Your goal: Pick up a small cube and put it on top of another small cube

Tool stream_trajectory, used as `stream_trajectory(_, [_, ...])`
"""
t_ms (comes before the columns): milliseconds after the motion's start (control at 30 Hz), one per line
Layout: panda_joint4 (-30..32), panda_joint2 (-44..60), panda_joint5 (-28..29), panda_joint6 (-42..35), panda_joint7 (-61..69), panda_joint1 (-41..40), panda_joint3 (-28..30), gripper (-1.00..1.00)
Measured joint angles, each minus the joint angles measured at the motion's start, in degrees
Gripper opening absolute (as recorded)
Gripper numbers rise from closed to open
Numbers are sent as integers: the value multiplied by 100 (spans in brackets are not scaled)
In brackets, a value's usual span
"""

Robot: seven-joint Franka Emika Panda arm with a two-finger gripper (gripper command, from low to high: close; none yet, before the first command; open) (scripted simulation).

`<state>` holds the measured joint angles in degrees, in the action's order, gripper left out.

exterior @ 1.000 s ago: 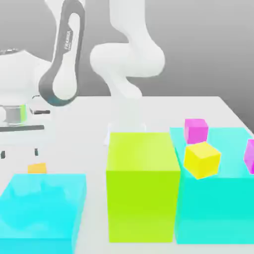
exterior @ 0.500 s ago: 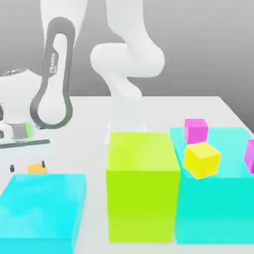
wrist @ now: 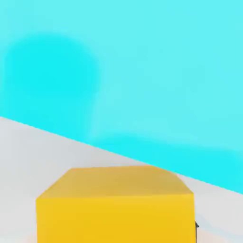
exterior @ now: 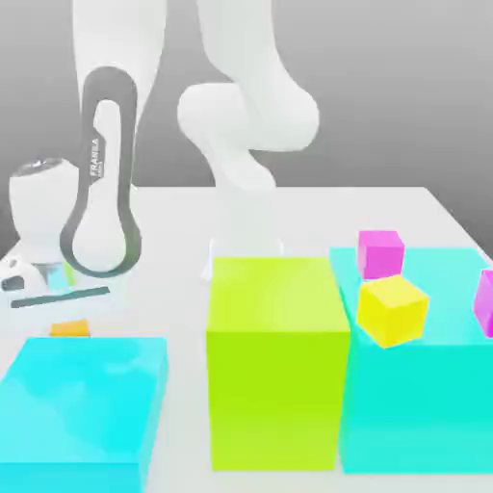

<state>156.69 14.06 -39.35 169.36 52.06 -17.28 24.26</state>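
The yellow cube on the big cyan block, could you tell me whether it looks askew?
Yes. The yellow cube sits turned corner-forward on the cyan block, out of line with that block's edges, while the magenta cube behind it sits square. Nothing looks damaged.

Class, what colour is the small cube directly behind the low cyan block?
Orange small cube, best in the exterior view.

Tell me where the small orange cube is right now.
In the exterior view the small orange cube sits on the white table at the left, just behind the low cyan block, beneath the robot's hand.
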Motion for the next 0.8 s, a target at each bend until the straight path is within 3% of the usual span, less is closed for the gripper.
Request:
stream_trajectory(367, [168,-1076,2206,-303,-1660,652,1189,-100])
stream_trajectory(567, [230,-1466,3345,-452,-2483,478,1271,-100])
stream_trajectory(800, [294,-1655,4049,-610,-2980,304,1199,-100])
